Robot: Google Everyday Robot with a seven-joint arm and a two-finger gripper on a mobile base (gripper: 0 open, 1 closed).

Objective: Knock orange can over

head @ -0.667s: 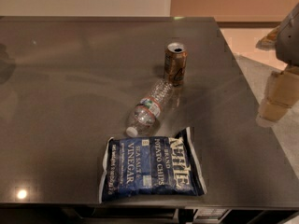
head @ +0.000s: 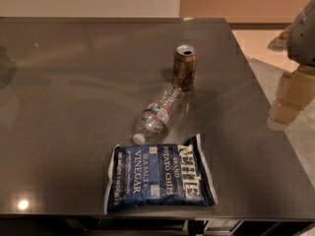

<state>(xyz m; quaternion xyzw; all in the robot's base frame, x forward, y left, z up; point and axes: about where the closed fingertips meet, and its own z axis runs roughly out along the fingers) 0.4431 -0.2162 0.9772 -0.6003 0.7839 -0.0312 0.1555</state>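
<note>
On table (head: 74, 82), orange can (head: 185, 67) upright, gripper (head: 294, 92) at right

Dark table (head: 74, 82), clear plastic water bottle (head: 158, 114) lying on its side at centre, blue sea salt and vinegar chips bag (head: 160, 177) flat at lower centre, gripper (head: 289, 98) at right edge.

gripper (head: 291, 96) blurred by the right edge, arm (head: 304, 33) cut off

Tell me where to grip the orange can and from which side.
Probably grip the orange can around its upper side wall, coming from the right. It stands upright, the water bottle lies close at its front left, and the gripper hangs beyond the right edge of the table.
</note>
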